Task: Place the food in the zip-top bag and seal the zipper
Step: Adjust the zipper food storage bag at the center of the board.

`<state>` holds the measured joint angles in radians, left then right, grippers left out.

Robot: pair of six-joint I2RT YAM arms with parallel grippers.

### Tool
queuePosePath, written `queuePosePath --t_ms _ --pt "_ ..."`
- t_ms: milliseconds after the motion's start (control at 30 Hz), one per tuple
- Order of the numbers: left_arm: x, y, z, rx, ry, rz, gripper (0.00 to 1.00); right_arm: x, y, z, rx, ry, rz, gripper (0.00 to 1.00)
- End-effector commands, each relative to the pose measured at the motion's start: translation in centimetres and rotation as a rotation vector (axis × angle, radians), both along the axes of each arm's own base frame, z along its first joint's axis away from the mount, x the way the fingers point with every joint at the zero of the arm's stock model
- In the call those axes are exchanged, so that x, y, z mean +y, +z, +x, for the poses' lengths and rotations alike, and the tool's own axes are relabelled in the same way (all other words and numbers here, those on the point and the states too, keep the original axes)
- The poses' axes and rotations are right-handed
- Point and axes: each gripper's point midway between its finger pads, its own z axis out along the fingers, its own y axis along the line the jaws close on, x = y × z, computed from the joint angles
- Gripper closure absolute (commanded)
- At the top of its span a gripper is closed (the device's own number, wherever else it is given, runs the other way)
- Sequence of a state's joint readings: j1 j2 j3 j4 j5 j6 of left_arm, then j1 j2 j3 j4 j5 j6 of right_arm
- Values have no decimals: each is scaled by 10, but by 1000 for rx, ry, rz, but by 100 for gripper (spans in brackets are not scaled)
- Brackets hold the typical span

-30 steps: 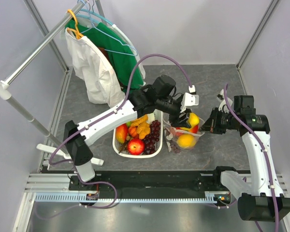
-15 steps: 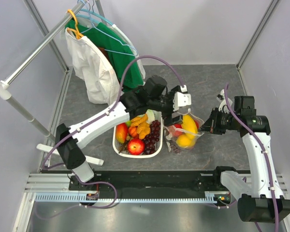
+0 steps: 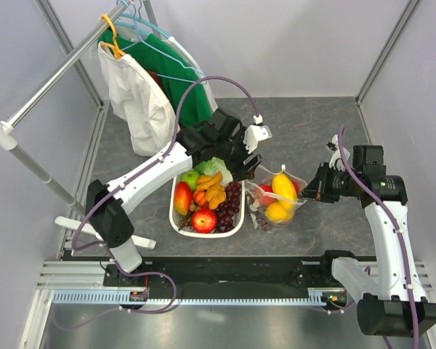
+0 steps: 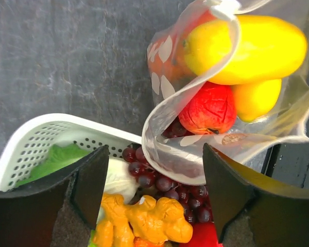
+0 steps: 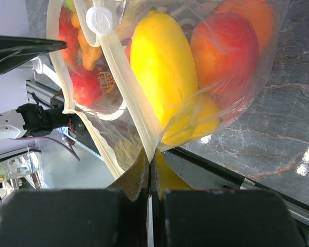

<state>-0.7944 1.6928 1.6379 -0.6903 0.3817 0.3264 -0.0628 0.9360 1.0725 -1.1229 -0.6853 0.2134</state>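
Observation:
The clear dotted zip-top bag (image 3: 296, 183) stands open just right of the white basket (image 3: 176, 218). It holds a yellow mango (image 3: 283, 185), a lemon (image 3: 277, 211) and a red apple (image 3: 264, 193). My left gripper (image 3: 245, 164) is open and empty, hovering over the gap between basket and bag; in the left wrist view (image 4: 154, 190) grapes (image 4: 162, 181) lie below it. My right gripper (image 3: 314, 191) is shut on the bag's mouth edge, pinching the zipper (image 5: 124, 85) at its tips (image 5: 150, 160). A red apple (image 3: 203, 219), grapes (image 3: 231, 203) and green pieces (image 3: 214, 167) remain in the basket.
A clothes rack (image 3: 51, 76) with a white garment (image 3: 138, 102) and a green one (image 3: 185, 91) on hangers stands at the back left. The bag's white slider (image 5: 100, 20) sits on the zipper strip. A black rail (image 3: 225, 273) runs along the near edge.
My left gripper has moved down and left out of the bag mouth, leaving the yellow mango inside the bag. The right gripper has held still on the bag's edge.

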Motion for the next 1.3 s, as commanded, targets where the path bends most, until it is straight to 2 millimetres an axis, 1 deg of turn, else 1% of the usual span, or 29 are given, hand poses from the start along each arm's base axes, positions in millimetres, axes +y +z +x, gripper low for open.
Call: queuePosePath --t_ms 0,67,100,133,167,200,233,267,333,367,433,467,500,533,567,633,667,700,733,800,833,933,1033,1100,1133,1200,1233,1267 --pt "-8 -2 11 59 88 9 27 5 17 -2 -51 14 36 100" --pt "-13 -10 9 105 78 19 36 6 18 -3 -54 16 38 100" --pt "-18 -1 9 110 64 -1 54 6 18 -4 -50 17 42 100" --pt "-25 2 -1 152 14 -24 66 7 19 -6 -49 22 49 100" --pt "-32 11 -3 178 -7 -38 81 9 20 -6 -48 22 61 100" --pt "-37 21 -9 211 -29 -65 98 11 23 -7 -49 23 77 100" --pt "-47 32 -22 258 -94 -109 98 16 30 -10 -58 34 120 100" --pt "-57 56 -29 244 -135 -155 98 21 39 -5 -75 14 172 100" --pt "-70 81 -41 249 -190 -213 98 28 61 -3 -135 -1 243 100" --pt "-80 98 -50 234 -230 -244 98 29 75 5 -179 -32 281 100" --pt "-87 108 -60 254 -255 -265 98 29 84 7 -225 -58 296 100" --pt "-90 106 -66 270 -268 -262 98 29 79 9 -215 -74 306 100" --pt "-90 99 -70 307 -275 -247 98 28 74 9 -197 -93 311 100" --pt "-90 86 -73 339 -274 -221 98 26 63 11 -174 -118 296 100" --pt "-89 78 -75 355 -275 -203 98 24 54 10 -149 -135 280 100" --pt "-87 60 -79 403 -272 -167 98 21 40 9 -120 -164 271 100" --pt "-87 58 -82 410 -283 -165 98 22 26 9 -88 -176 280 100" --pt "-88 54 -83 422 -286 -159 98 22 23 9 -70 -195 295 100" --pt "-88 49 -84 429 -287 -151 98 22 12 9 -51 -204 296 100" --pt "-90 44 -86 434 -291 -140 98 21 8 14 -57 -219 304 100" --pt "-92 36 -86 448 -287 -125 98 22 4 14 -38 -230 319 100" --pt "-93 24 -86 487 -270 -105 98 20 4 21 -65 -250 322 100" --pt "-92 20 -93 538 -271 -99 98 20 4 22 -71 -261 330 100" --pt "-91 21 -100 566 -286 -102 91 19 4 23 -78 -270 332 100" --pt "-90 22 -102 579 -284 -104 83 19 3 23 -78 -275 335 100" --pt "-90 25 -108 603 -298 -113 75 19 3 23 -84 -276 335 100" --pt "-89 26 -109 617 -294 -115 68 19 1 23 -85 -276 335 100" --pt "-89 27 -111 632 -302 -121 64 19 0 22 -84 -274 334 100"
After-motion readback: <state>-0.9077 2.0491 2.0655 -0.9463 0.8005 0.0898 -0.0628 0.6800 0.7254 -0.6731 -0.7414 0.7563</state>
